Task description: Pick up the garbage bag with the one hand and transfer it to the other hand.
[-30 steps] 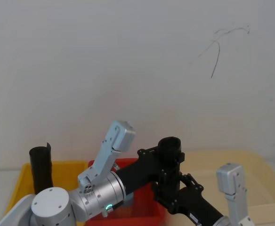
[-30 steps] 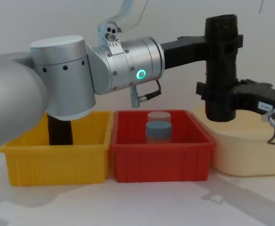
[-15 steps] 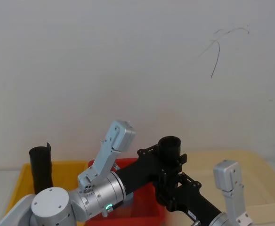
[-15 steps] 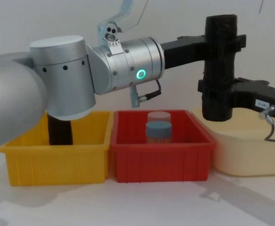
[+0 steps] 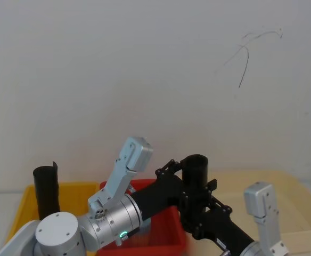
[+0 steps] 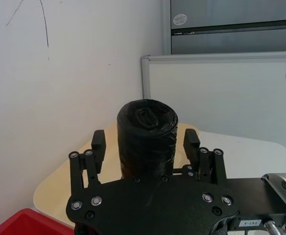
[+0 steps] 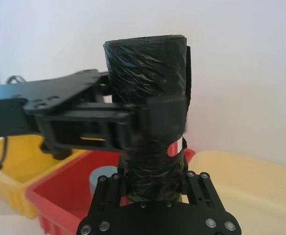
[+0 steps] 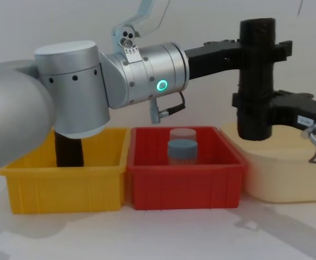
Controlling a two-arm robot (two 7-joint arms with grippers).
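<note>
Where the white tabletop [image 8: 174, 233] carries a row of containers, the red rectangular plastic bin [image 8: 147, 187] stands in the middle. Just beside its left wall sits a yellow rectangular plastic bin [image 8: 60, 187], and a black rolled cylinder [image 8: 68, 153] stands upright in that bin, toward the end far from the red bin.

Above the yellow bin and the red bin's left half hangs a thick silver wrist with a glowing green ring [image 8: 162, 85]. From it the long black left gripper [image 6: 144, 145] reaches across over the red bin to the upper part of the garbage bag [image 8: 257, 81], a tall glossy-black crinkled roll of plastic. This gripper is spread open. Its fingers [image 6: 98, 147] stand on either side of the roll with a slim gap at each, gripping nothing.

Inside the red bin is a small grey-blue jar [image 8: 182, 153] with a paler translucent jar [image 8: 182, 133] showing above it.

The garbage bag stands upright in the air, above and just past the red bin's right rim. A cream rounded plastic tub [image 8: 277, 179] sits just beside the red bin's right wall. Over the tub the long black right gripper [image 8: 251, 111], bearing a small white label [image 8: 304, 120], comes in from the right. It is closed round the lower part of the roll, below the left gripper, and carries it.
</note>
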